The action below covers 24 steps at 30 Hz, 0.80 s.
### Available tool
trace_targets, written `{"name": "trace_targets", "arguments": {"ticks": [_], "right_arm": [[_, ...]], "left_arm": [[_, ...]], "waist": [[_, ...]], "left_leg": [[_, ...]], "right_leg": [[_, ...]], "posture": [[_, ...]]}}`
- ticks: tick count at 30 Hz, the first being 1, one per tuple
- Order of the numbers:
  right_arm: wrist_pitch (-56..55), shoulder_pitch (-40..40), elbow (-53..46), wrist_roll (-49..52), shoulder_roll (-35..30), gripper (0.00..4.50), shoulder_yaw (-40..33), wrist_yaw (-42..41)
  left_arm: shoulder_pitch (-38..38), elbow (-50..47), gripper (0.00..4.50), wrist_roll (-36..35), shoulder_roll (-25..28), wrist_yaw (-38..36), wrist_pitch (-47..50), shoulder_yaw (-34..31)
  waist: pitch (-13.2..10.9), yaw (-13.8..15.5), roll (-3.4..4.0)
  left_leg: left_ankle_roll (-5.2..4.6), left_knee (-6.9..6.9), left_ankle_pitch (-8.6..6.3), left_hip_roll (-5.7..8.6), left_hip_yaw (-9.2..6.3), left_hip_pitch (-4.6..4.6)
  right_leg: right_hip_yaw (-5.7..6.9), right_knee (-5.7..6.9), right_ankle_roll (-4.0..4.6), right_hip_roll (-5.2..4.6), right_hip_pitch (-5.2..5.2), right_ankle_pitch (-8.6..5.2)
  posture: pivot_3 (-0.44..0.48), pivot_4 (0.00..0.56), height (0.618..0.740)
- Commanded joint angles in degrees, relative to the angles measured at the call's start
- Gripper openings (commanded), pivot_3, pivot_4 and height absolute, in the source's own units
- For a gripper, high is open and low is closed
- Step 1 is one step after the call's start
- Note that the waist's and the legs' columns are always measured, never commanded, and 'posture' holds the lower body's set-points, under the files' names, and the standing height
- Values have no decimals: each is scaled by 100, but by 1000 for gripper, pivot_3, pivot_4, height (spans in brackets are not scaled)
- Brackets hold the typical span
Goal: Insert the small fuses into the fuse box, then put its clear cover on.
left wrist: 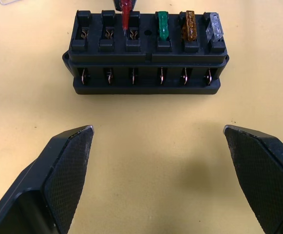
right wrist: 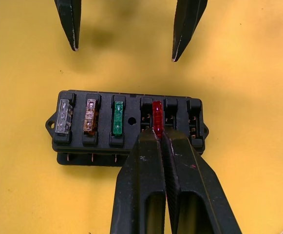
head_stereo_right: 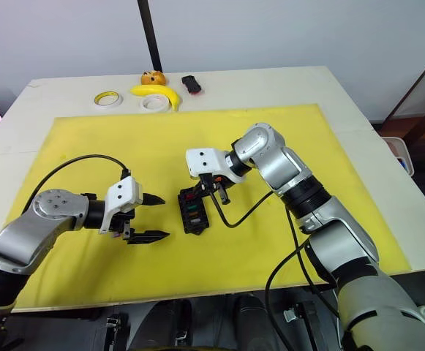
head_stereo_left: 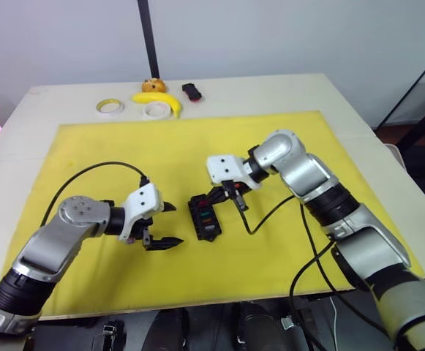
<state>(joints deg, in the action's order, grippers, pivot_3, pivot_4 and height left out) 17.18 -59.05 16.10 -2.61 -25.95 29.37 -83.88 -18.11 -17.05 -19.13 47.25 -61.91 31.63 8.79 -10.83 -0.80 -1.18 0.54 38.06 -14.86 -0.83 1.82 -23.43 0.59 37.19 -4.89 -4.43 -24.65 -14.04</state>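
While three fuses [right wrist: 90, 117] sit in the fuse box [right wrist: 126, 131]

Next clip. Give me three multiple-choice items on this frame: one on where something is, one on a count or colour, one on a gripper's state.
1. Where does the fuse box sit?
A. on the yellow mat, between the two grippers
B. beside the banana
C. on the bare table top

2. How many fuses stand fully seated in the box, apart from the one being held?
A. one
B. three
C. six

3. What is the right gripper doing?
A. hanging open over the mat
B. shut on the red fuse at a slot
C. holding a tape roll

Answers: 1 A, the box lies on the mat between the arms. 2 B, clear, amber and green fuses sit side by side. 3 B, its fingers pinch the red fuse over the box.
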Motion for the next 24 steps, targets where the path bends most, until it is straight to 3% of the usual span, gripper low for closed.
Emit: {"name": "trace_targets", "arguments": {"ticks": [1, 24], "right_arm": [[-35, -118, -149, -20, -27, 0, 19, -124], [-24, -197, -102, -90, 53, 0, 1, -176]], "left_arm": [[-6, -180, 4489, 23, 8, 19, -117, -52], [13, -174, 4489, 50, -48, 56, -156, -33]], "waist": [[0, 0, 0], [0, -1, 0]], "left_leg": [[0, 0, 0, 0, 0, 0], [0, 0, 0, 0, 0, 0]], "right_leg": [[0, 0, 0, 0, 0, 0], [0, 0, 0, 0, 0, 0]], "posture": [[0, 150, 740], [0, 150, 740]]}}
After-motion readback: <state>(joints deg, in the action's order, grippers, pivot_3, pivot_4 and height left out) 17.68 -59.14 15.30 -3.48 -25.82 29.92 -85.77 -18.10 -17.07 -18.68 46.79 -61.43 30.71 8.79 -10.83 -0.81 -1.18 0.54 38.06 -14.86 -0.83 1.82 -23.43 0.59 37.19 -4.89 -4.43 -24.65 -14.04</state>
